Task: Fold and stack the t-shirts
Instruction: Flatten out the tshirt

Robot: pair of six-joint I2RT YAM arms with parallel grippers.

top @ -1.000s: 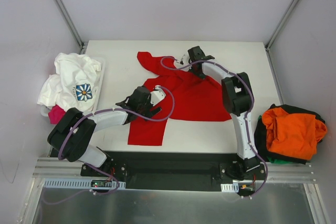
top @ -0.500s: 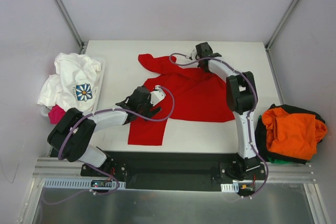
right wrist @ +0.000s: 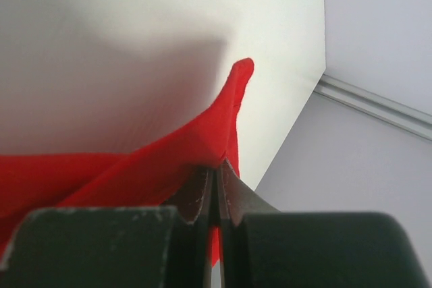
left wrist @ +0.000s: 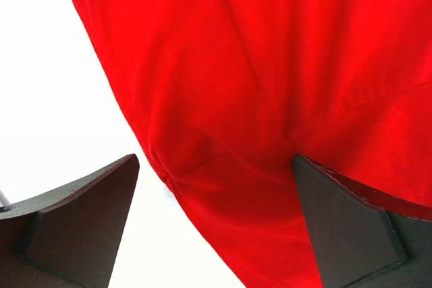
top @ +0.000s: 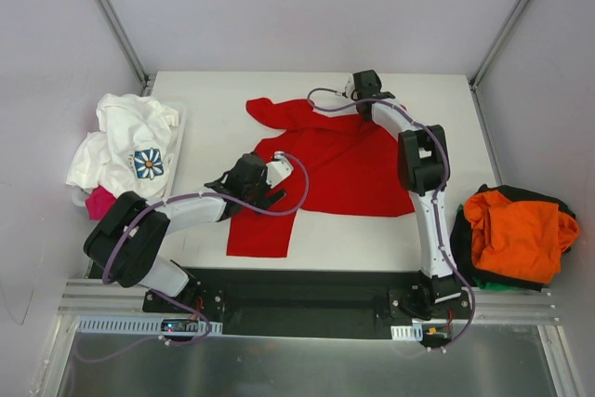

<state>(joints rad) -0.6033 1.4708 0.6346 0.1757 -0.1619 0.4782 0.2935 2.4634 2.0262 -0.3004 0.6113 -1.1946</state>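
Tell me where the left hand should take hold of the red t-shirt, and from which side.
Probably the left edge of the red t-shirt, which lies on the table between the fingers of the open left hand. Come down from the bare-table side and pinch that edge; the right hand grips the far edge.

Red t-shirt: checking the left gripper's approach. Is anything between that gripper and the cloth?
Nothing visible. The open left gripper is directly over the edge of the red t-shirt, with only white table beside it.

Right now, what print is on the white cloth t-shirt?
The white cloth t-shirt shows a blue square flower print; top external view.
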